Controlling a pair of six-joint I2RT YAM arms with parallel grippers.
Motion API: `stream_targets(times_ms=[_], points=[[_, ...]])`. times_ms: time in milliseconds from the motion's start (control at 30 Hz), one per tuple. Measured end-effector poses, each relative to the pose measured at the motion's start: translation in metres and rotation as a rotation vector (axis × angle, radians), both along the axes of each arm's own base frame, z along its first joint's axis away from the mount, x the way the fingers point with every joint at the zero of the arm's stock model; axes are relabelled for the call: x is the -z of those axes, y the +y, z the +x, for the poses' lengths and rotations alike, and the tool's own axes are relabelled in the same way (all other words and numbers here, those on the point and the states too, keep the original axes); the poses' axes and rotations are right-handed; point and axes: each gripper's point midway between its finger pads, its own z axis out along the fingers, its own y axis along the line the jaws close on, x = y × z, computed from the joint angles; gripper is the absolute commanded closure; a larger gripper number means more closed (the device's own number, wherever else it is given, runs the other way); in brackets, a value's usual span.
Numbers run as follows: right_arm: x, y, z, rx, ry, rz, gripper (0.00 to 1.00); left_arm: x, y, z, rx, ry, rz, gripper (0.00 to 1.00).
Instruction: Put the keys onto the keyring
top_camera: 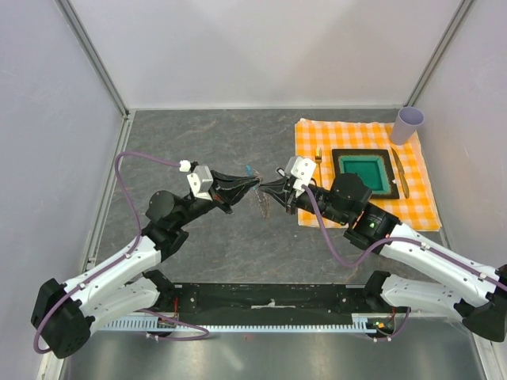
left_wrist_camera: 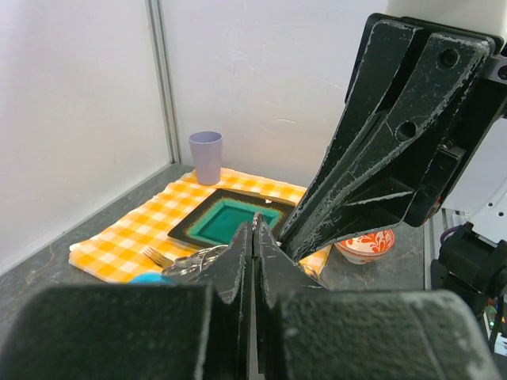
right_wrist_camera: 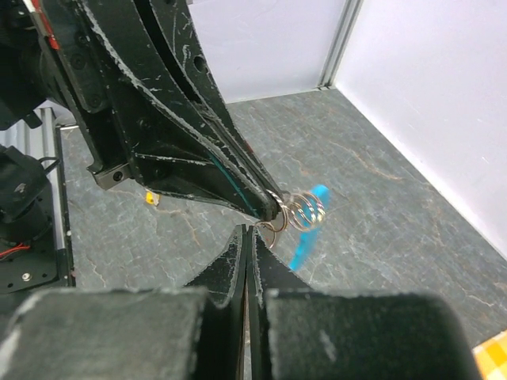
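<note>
The white-and-black left arm (top_camera: 119,273) reaches forward and inward from its base, and the black two-finger left gripper (top_camera: 252,184) points right with its jaws pressed together. The matching right arm (top_camera: 428,257) folds inward. The black right gripper (top_camera: 270,190) points left, jaws closed, its tips meeting the other's.

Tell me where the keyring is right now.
In the top view the keyring is mid-table, between the tips of the left gripper and right gripper, just left of the orange checked cloth.
</note>
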Motion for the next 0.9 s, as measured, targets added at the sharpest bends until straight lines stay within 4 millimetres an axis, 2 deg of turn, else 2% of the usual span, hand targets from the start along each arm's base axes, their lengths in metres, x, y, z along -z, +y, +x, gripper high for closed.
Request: stream_targets(times_ms=[400, 467, 567, 767, 900], points=[[0.001, 0.013, -0.003, -0.054, 0.042, 0.034, 1.0, -0.004, 0.001, 0.0, 0.001, 0.002, -0.043, 0.98], [0.002, 0.014, -0.002, -0.051, 0.045, 0.034, 0.84, -0.003, 0.002, 0.0, -0.002, 0.006, -0.057, 0.98], [0.006, 0.014, -0.003, -0.053, 0.063, 0.027, 0.71, 0.0, 0.003, 0.0, -0.003, 0.019, -0.071, 0.98], [0.015, 0.003, -0.005, -0.035, 0.084, -0.032, 0.66, 0.012, 0.003, -0.006, 0.008, 0.032, -0.065, 0.98], [0.004, -0.018, 0.008, 0.002, 0.077, -0.045, 0.66, 0.011, 0.008, -0.013, 0.012, 0.022, -0.073, 0.98]])
